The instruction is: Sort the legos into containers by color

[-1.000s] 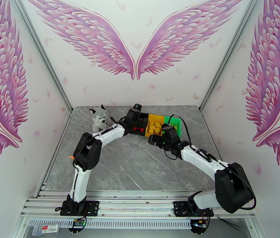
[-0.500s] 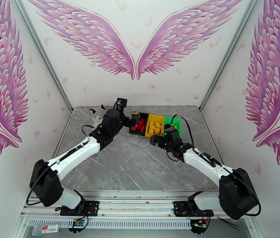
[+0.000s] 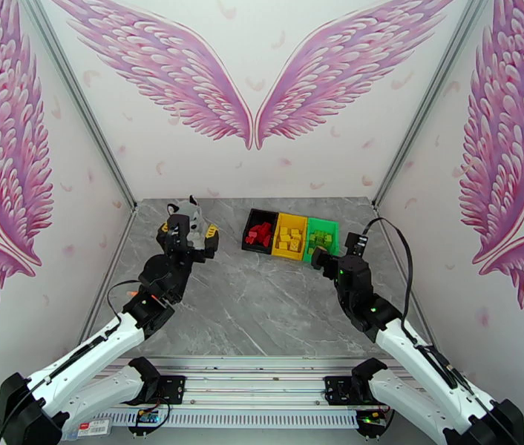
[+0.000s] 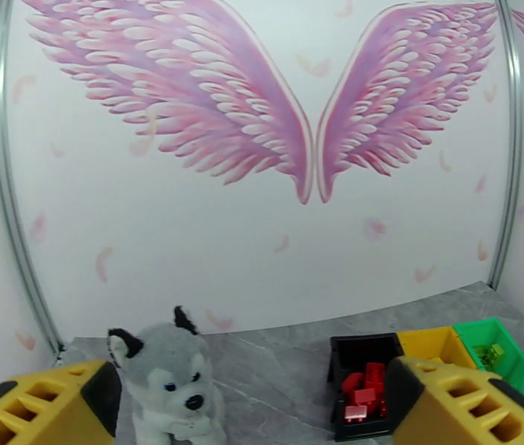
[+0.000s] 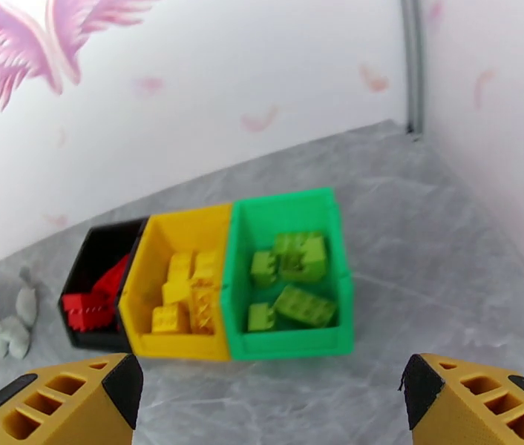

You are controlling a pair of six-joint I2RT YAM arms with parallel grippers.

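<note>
Marbled grey surface (image 3: 262,313) carries the bin row (image 5: 180,343), legos (image 5: 303,305) inside, running left to right ahead of my right tool (image 5: 266,391), fingers apart; left tool (image 4: 251,398) likewise.

- Robot test booth, lab-type setup; not a home or a shop.
- Left arm (image 3: 84,357) & right arm (image 3: 418,350), white w/ black joints, bolted side by side onto a metal rail (image 3: 254,380) at the table's near edge.
- Boxed in on 3 sides by white panels (image 3: 254,172) w/ big printed pink wings (image 3: 188,76), bare metal posts (image 3: 79,105) at the corners.
- Table top (image 3: 262,305): gray marble-look sheet.
- Only props on it: a plush husky (image 4: 165,380), a small orange item & a row of 3 small bins (image 5: 180,346) w/ toy bricks (image 5: 303,305) inside.
- Loose black cable (image 3: 408,268) by the right arm; small label (image 3: 87,426) stuck on the front frame.
</note>
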